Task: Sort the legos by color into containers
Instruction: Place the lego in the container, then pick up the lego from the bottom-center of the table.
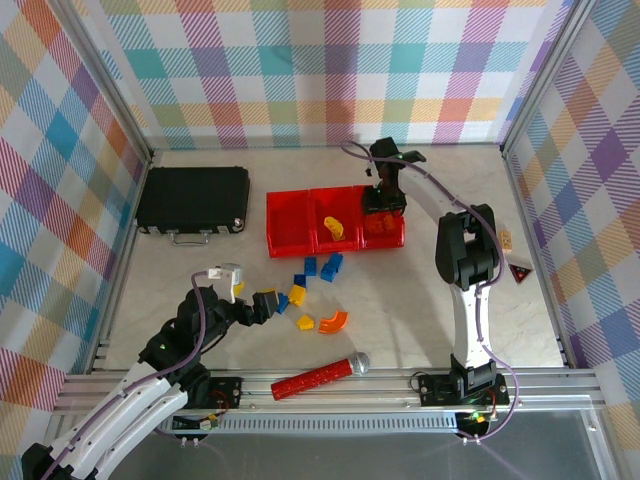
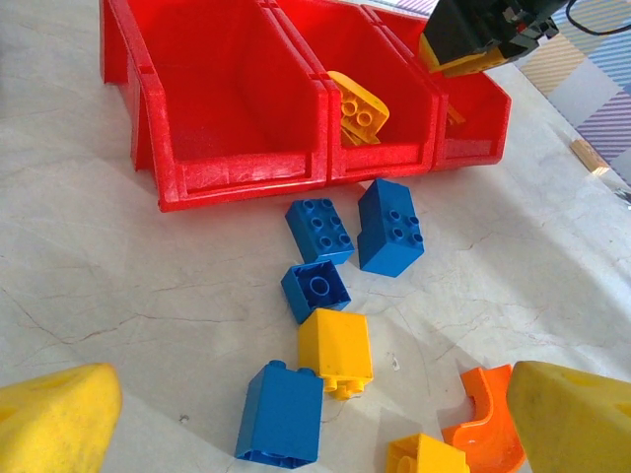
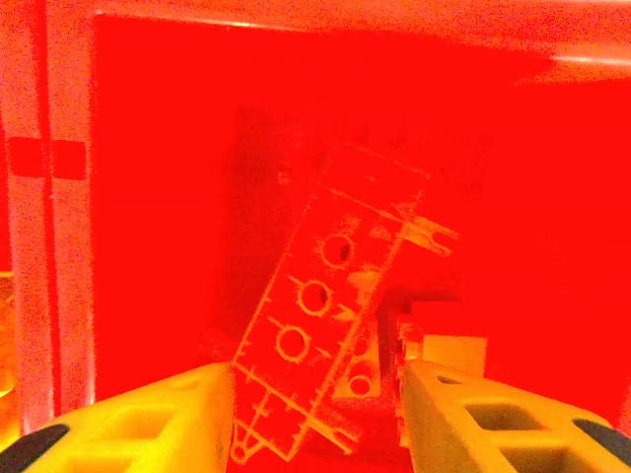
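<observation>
Right arm [image 1: 460,255] reaches toward the worktop's [image 1: 400,310] far edge; right gripper [image 1: 383,212] dips into the rightmost of three containers [image 1: 272,225], jaws released over an orange plate [image 3: 315,305]; middle bin [image 1: 330,247] holds a yellow brick [image 1: 334,227]; left gripper [image 1: 252,296], spread empty, faces loose legos [image 1: 331,264] near the near edge.

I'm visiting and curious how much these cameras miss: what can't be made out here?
Right wrist view: red glare washes over the long brick; its colour is lost.
Top view: the right claw covers much of the right bin.
Left wrist view: a yellow claw finger hides part of the orange arch.
</observation>
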`<state>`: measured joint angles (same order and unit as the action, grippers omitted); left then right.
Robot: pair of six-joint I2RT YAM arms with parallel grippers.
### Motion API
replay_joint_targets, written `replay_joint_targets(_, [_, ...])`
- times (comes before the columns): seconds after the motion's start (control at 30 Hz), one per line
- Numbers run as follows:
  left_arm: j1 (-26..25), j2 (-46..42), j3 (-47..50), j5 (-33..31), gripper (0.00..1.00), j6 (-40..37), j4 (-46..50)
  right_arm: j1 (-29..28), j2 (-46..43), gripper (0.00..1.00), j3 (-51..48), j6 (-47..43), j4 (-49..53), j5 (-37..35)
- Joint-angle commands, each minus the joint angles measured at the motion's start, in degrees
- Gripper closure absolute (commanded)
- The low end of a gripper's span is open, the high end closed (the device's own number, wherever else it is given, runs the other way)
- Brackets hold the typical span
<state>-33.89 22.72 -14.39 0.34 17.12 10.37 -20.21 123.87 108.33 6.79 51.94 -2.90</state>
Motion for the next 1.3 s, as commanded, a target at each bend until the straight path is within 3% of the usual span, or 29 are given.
replay_joint_targets(0.0, [-0.73,-1.07,-0.39,-0.25,0.00,0.28,-0.88,-0.16,-6.51,0.51,-1.11,1.52,1.62,2.35])
replay_joint_targets(0.17, [-0.73,-1.25,-0.28,-0.20,0.00,0.28,-0.96,-1.87,-16.34,0.49,-10.94,6.45,-1.49,3.56])
replay_joint_targets(0.3, [-0.74,-1.18,-0.28,-0.15,0.00,0.21,-1.14,-4.37,-25.44,0.42,-22.52,12.94,-5.52,5.16])
replay_joint_targets(0.33, [-0.74,-1.18,-0.28,-0.14,0.00,0.28,-1.10,-5.12,-27.66,0.36,-25.19,15.75,-5.91,4.86])
replay_joint_targets(0.47, [-0.73,-1.06,-0.20,-0.22,0.00,0.23,-1.32,-8.94,-36.17,0.31,-37.04,29.89,-9.66,5.77])
replay_joint_targets(0.6, [-0.74,-1.00,-0.21,-0.34,0.00,0.33,-1.23,-17.17,-42.25,0.31,-44.80,40.13,-12.25,1.76])
replay_joint_targets(0.83, [-0.76,-1.59,-0.11,-0.59,0.00,0.39,-1.03,-24.82,-44.06,0.40,-50.35,47.59,-12.99,-1.23])
replay_joint_targets(1.27, [-0.74,-2.77,-0.04,-1.41,0.00,0.60,-0.44,-33.62,-34.85,0.55,-48.93,51.44,-13.25,-3.55])
